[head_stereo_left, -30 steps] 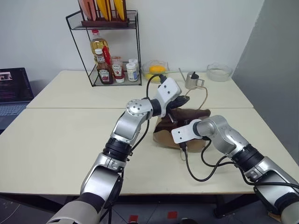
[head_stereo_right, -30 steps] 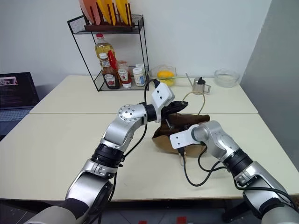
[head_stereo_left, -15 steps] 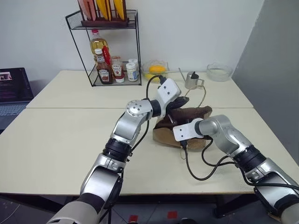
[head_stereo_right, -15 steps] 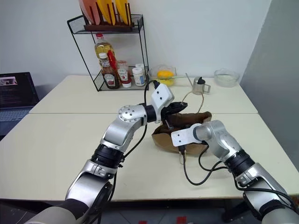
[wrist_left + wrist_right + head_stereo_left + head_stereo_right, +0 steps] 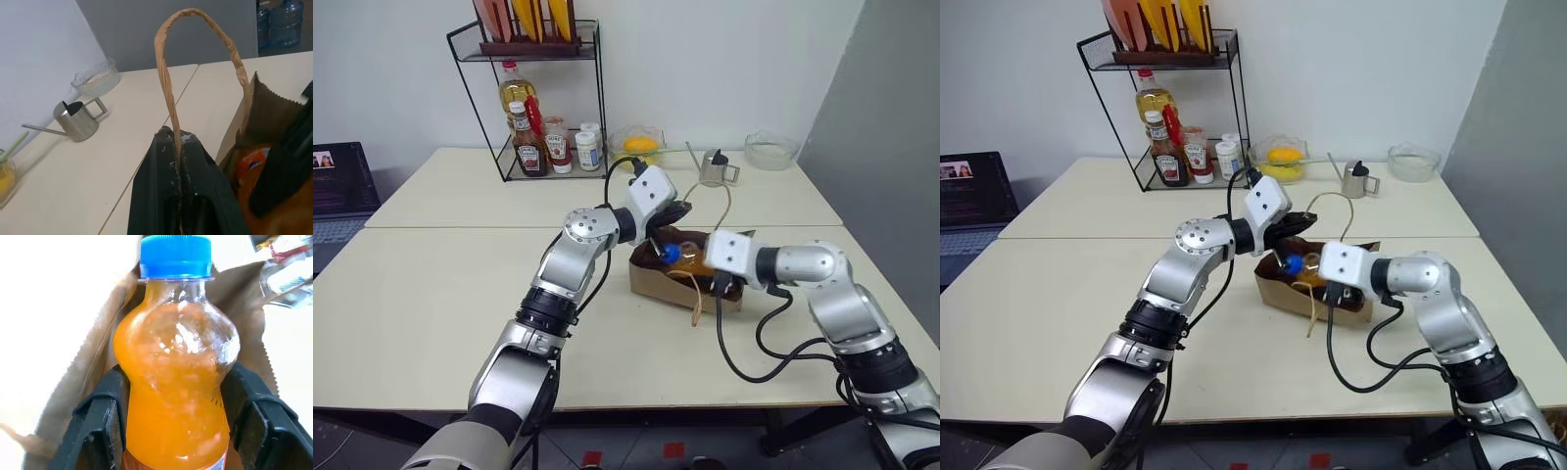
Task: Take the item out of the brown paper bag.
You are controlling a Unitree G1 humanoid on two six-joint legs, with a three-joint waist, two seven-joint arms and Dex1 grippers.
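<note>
The brown paper bag (image 5: pixel 658 282) lies on the table's middle with its mouth held open. My left gripper (image 5: pixel 175 138) is shut on one looped cord handle (image 5: pixel 165 73) and holds it up above the bag's rim. The item is a small bottle (image 5: pixel 176 396) of orange drink with a blue cap (image 5: pixel 176 254). It sticks out of the bag's mouth, also seen as the bottle (image 5: pixel 681 258). My right gripper (image 5: pixel 177 377) is shut on the bottle's body, one black finger (image 5: pixel 98 431) on each side.
A wire rack (image 5: pixel 543 108) with sauce bottles stands at the back. Beside it are a glass bowl of yellow fruit (image 5: pixel 639 147), a small metal watering can (image 5: pixel 715 168) and another glass bowl (image 5: pixel 771 152). A laptop (image 5: pixel 337 186) sits far left. A black cable (image 5: pixel 744 362) loops over the table near my right arm.
My right gripper has risen, drawn back and rolled, bringing the bottle up into the bag's mouth. My left gripper shifted slightly left with the handle, and the bag's mouth now stands open.
</note>
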